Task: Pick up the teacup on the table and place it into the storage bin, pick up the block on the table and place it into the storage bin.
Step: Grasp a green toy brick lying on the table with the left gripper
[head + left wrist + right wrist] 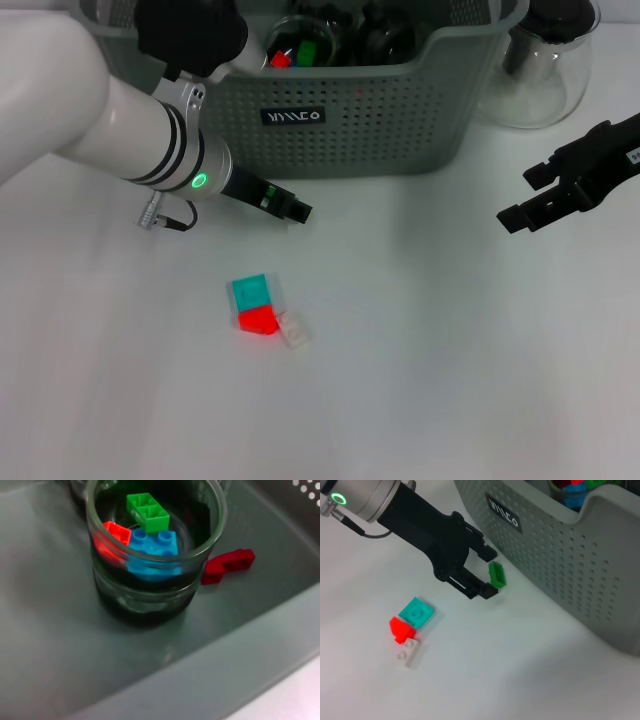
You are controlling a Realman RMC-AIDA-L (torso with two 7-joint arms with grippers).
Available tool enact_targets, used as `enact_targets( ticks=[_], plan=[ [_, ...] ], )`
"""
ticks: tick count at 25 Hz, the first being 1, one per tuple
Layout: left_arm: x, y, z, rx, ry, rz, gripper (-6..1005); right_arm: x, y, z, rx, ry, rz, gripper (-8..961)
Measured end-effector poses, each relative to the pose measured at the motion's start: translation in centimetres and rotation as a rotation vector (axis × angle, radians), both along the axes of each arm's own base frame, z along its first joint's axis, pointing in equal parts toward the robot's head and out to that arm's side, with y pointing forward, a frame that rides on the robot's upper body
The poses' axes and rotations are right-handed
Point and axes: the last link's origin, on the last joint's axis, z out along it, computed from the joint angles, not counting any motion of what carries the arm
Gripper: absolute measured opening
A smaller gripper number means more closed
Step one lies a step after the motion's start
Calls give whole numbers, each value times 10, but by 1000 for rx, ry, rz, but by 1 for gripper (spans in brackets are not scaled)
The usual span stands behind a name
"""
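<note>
the left gripper (487, 575) pinches a green block (496, 574) just in front of the storage bin (400, 120) wall. the right gripper (535, 195) hangs open, holding nothing — well off to the right. in the bin stands the teacup (150, 555). teal, red and white blocks (265, 310) lie on open table.

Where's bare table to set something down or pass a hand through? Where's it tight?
Free: the table between the block cluster and the right gripper, plus everything nearer than the cluster. Crowded: the strip between the storage bin and the cluster, where the left gripper sits by a green block.
</note>
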Motion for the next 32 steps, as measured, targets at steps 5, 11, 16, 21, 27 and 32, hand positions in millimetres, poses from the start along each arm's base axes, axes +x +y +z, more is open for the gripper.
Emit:
enact_targets(
  ticks=[5, 11, 16, 21, 27, 32],
  plan=[
    [-1, 1, -1, 1, 11, 7, 808, 0, 1, 0, 5, 0, 1, 824],
    [0, 2, -1, 1, 12, 8, 668, 1, 1, -1, 4, 1, -3, 824],
    [2, 2, -1, -4, 14, 6, 577, 1, 2, -1, 7, 0, -2, 824],
    [2, 2, -1, -5, 13, 5, 515, 1, 2, -1, 6, 0, -3, 824],
    [3, 2, -1, -4, 10, 6, 509, 1, 2, -1, 6, 0, -2, 824],
    [2, 2, -1, -8, 13, 10, 504, 1, 1, -1, 6, 0, -2, 824]
  ],
)
